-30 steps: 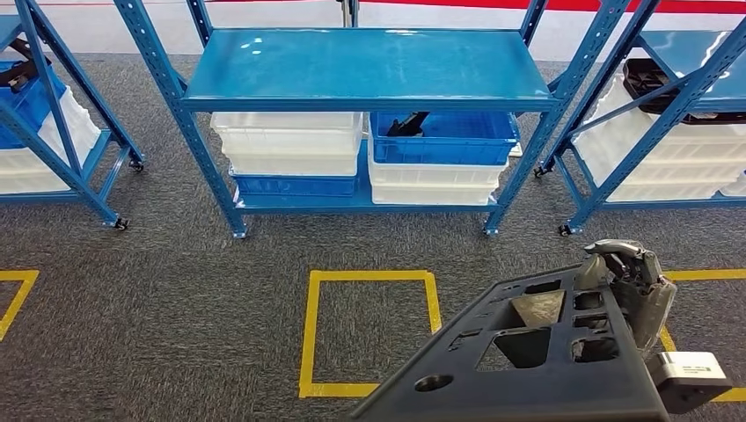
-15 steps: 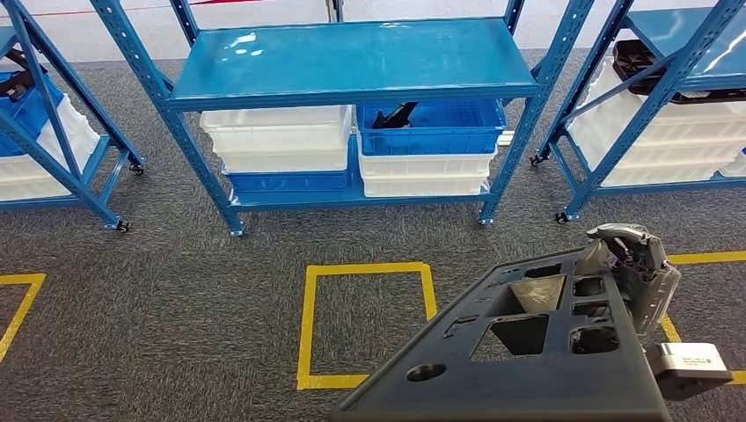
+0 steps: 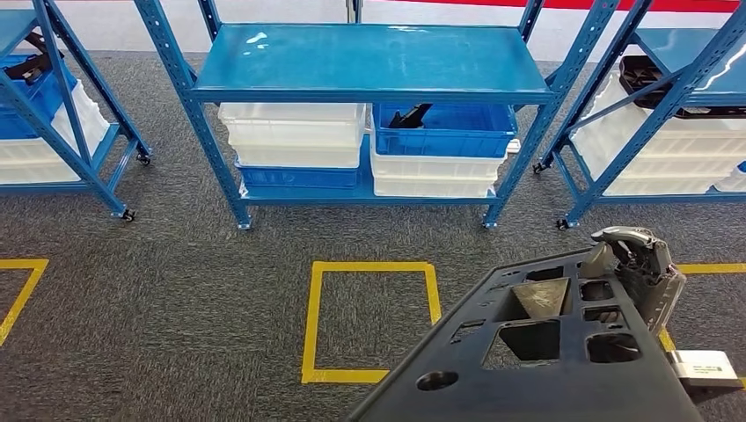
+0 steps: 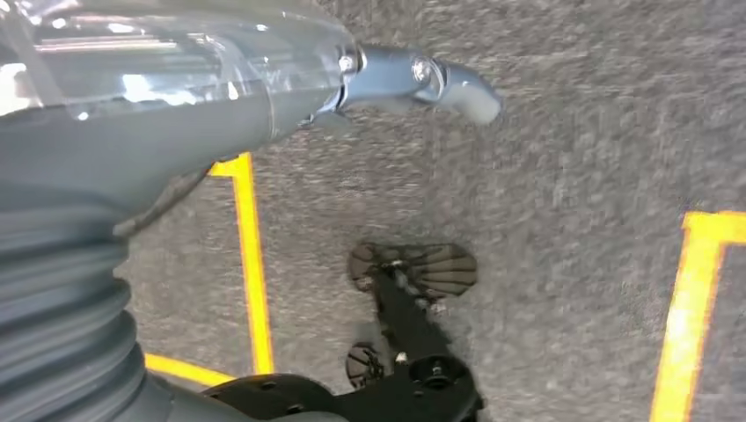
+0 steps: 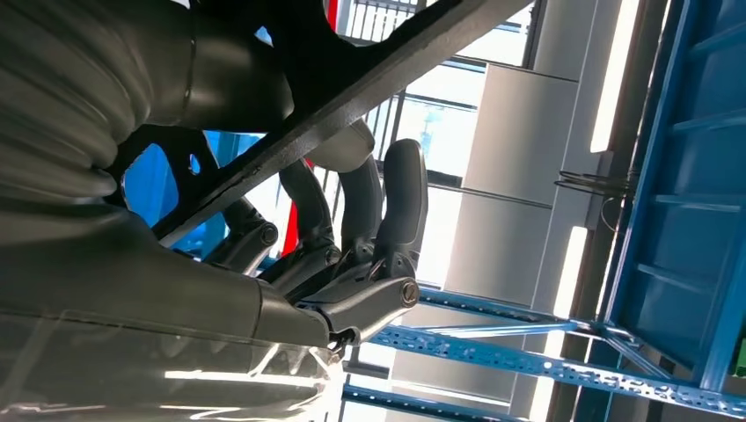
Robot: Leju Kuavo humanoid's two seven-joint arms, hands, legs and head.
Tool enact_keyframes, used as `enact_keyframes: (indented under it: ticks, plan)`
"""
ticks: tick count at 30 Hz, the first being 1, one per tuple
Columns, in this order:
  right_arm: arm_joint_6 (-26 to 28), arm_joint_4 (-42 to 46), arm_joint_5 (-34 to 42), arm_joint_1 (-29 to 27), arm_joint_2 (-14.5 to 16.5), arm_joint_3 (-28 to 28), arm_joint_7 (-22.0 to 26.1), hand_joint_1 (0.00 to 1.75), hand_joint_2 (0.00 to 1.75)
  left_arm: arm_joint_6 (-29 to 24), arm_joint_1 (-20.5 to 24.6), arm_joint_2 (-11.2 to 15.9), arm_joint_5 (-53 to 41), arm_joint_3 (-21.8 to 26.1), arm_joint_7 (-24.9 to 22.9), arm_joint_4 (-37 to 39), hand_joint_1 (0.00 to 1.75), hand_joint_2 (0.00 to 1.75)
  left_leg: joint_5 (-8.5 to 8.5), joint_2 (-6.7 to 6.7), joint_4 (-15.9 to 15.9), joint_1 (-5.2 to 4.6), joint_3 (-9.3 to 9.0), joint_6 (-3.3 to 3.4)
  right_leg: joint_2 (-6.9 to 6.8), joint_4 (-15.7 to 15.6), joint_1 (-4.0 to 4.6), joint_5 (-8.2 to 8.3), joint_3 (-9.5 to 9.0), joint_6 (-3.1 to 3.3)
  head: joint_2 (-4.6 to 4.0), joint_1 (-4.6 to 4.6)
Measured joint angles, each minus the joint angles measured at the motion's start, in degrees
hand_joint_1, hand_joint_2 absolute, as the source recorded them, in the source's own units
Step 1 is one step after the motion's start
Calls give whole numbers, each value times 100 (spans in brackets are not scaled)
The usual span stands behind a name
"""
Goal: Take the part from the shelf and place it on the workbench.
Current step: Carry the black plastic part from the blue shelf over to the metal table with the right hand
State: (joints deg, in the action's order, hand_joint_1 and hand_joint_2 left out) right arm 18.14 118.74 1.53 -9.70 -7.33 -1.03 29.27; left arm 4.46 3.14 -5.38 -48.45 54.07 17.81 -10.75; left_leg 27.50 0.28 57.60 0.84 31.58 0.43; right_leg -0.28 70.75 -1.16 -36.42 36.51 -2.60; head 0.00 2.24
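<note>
The dark part [image 3: 545, 352] is gripped at its far edge by the right hand [image 3: 635, 274], fingers wrapped over the rim, down at about 5 o'clock in the head view. It's already off the blue shelf [image 3: 369, 66], which sits at 12 o'clock. For the carry, the panel should be kept level and the grip kept firm until the workbench is reached. The left hand [image 4: 264, 70] is hung over the carpet; its fingers are open. Compared with half a second back, the whole scene has shifted slightly, so that's camera motion, and the part is held the same way.
</note>
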Motion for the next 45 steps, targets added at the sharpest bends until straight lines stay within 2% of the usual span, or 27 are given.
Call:
enact_keyframes:
  ticks: [1,2,3,5,6,7,10,12,13,15,16,17,18,19,21,22,23,24,28,32,33,37,40,42,43,45]
  plan:
    - [-3,-1,12,-12,4,0,4,175,175,0,-2,0,-4,0,-7,0,0,175,-28,5,2,-3,39,-2,0,170,0,-42,52,1,0,21]
    - [-6,-1,20,-19,7,0,7,175,175,0,-4,-1,-7,0,-13,0,0,175,-55,8,3,-4,73,-8,0,113,-1,22,-11,2,0,44]
    - [-8,0,22,-24,9,0,10,175,175,0,-5,-1,-9,0,-16,0,0,175,-80,10,5,-4,101,-20,-1,-173,-1,169,-194,7,0,67]
    - [-10,4,24,-23,13,0,14,175,175,0,-4,-2,-10,0,-17,0,0,175,-119,14,21,-16,141,-59,-15,-1015,8,471,-698,26,0,121]
    - [-10,6,24,-24,17,0,17,175,175,0,-4,-2,-10,0,-16,0,0,175,-134,17,31,-26,155,-85,-21,-1316,18,555,-865,45,0,136]
    - [-10,9,23,-28,21,1,21,175,175,0,-4,-2,-10,0,-16,0,0,175,-150,21,37,-35,165,-113,-24,-1467,32,585,-938,66,0,136]
    - [-9,14,15,-38,36,7,33,175,175,0,-4,-2,-12,0,-17,0,0,175,-180,28,39,-25,182,-206,-10,-1482,45,634,-893,167,0,73]
    - [-8,17,4,-37,45,9,41,175,175,1,-5,-7,-12,-1,-17,1,0,175,7,18,262,-9,276,-244,-8,-1502,28,687,-867,247,0,13]
    - [-7,19,0,-36,51,9,44,175,175,2,-7,-9,-12,-2,-17,2,0,175,171,11,486,-3,365,-250,-9,-1505,22,704,-855,271,0,-20]
    - [-5,19,-7,-38,60,11,45,175,175,1,-9,-11,-12,-2,-17,2,0,175,528,3,1142,-5,619,-258,-8,-1496,30,719,-822,295,0,-81]
    - [-5,19,-10,-39,66,11,45,175,175,1,-11,-11,-12,-2,-17,2,0,175,654,0,1464,-5,737,-260,-6,-1488,35,723,-807,300,0,-98]
    - [-4,19,-12,-40,72,11,45,175,175,0,-13,-11,-12,-1,-17,2,0,175,715,-2,1681,-5,803,-261,-4,-1481,38,725,-797,303,0,-111]
    - [-3,19,-13,-41,78,11,45,175,175,0,-13,-11,-12,-1,-17,2,0,175,675,-3,1696,-3,774,-261,-1,-1474,39,725,-794,302,0,-122]
    - [-2,19,-15,-41,85,11,45,175,175,0,-14,-11,-12,-1,-17,2,0,175,537,-3,1472,-2,637,-259,2,-1470,38,722,-801,298,0,-131]
    - [0,19,-21,-40,94,11,45,175,175,0,-12,-11,-12,-1,-17,2,0,175,191,-11,650,0,199,-250,7,-1460,43,704,-822,269,0,-146]
    - [1,19,-25,-37,96,11,46,175,175,0,-10,-11,-12,-2,-17,2,0,175,93,-18,316,-2,36,-238,10,-1450,54,695,-821,246,0,-150]
    - [2,19,-29,-33,98,10,46,175,175,0,-10,-11,-12,-2,-17,2,0,175,51,-25,112,-10,-53,-224,12,-1446,62,693,-813,217,0,-147]
    - [4,19,-33,-29,98,8,47,175,175,0,-11,-11,-12,-2,-17,2,0,175,60,-32,39,-16,-69,-211,13,-1437,73,689,-796,209,0,-143]
    - [29,19,-49,-23,103,-4,48,175,175,0,-16,-11,-12,0,-22,2,0,175,44,-42,19,-33,-29,-191,14,-1455,69,712,-765,258,0,-104]
    - [38,19,-66,-22,105,-6,48,175,175,0,-12,-11,-17,2,-23,2,0,175,43,-40,29,-53,-22,-181,15,-1489,55,738,-773,221,0,-77]
    - [38,19,-69,-22,105,-7,48,175,175,0,-12,-11,-22,2,-23,2,0,175,44,-40,31,-56,-22,-172,15,-1494,54,742,-774,205,0,-73]
    - [36,19,-77,-23,111,-5,48,175,175,0,-11,-11,-38,2,-22,2,0,175,57,-37,72,-104,0,-86,15,-1513,19,768,-768,67,0,-78]
    - [28,27,-77,-24,115,-4,49,175,175,2,-11,-13,-48,1,-20,2,0,175,23,-23,37,-82,2,-36,22,-1509,26,773,-752,33,0,-81]
    - [22,45,-76,-19,118,-1,52,175,175,2,-10,-17,-52,2,-15,2,0,175,-22,23,-32,-36,-12,11,32,-1309,46,624,-649,18,0,-63]
    - [20,52,-75,-15,119,1,54,175,175,3,-10,-19,-52,2,-14,2,0,175,-39,58,-59,-13,-14,27,35,-1032,49,459,-511,15,0,-38]
    - [14,54,-71,-11,121,2,56,175,175,4,-11,-18,-54,3,-11,2,0,175,-44,131,-63,-8,3,31,35,-233,24,93,-103,7,0,16]
